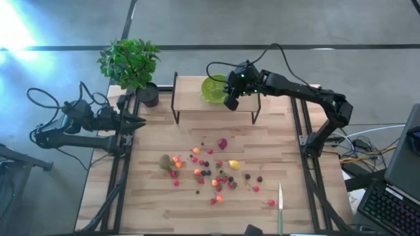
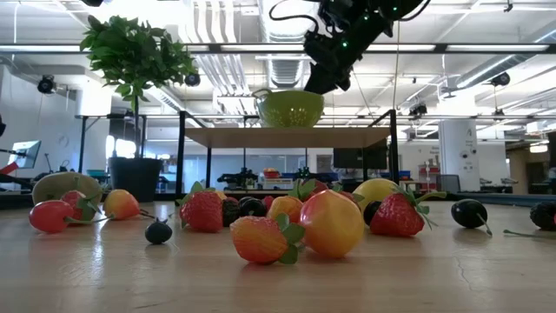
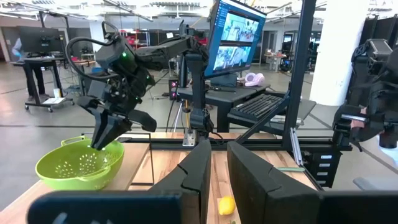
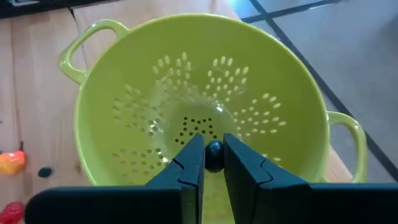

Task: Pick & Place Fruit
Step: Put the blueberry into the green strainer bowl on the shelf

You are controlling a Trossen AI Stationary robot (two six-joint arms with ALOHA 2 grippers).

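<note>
A dark berry (image 4: pixel 214 151) is pinched by the right tool (image 4: pixel 214 163) directly over the lime-green colander (image 4: pixel 205 93) on the far shelf (image 1: pixel 190 99). Other fruit (image 1: pixel 213 172) is scattered mid-tabletop (image 1: pixel 151 203). The left tool (image 3: pixel 217 168), slightly spread, is held at the left edge.

Green colander (image 1: pixel 212 90) (raised shelf), plant (image 1: pixel 130 62), knife (image 1: pixel 280 206).

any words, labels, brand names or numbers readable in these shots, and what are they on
None can be read.
Monitor screen behind the table: shows picture panes, any text too small to read.
Black keyboard at the table's right edge: key legends too small to read.
Lime-green perforated bowl, light wooden table top and right gripper, shut on a small dark berry: no markings visible.
</note>
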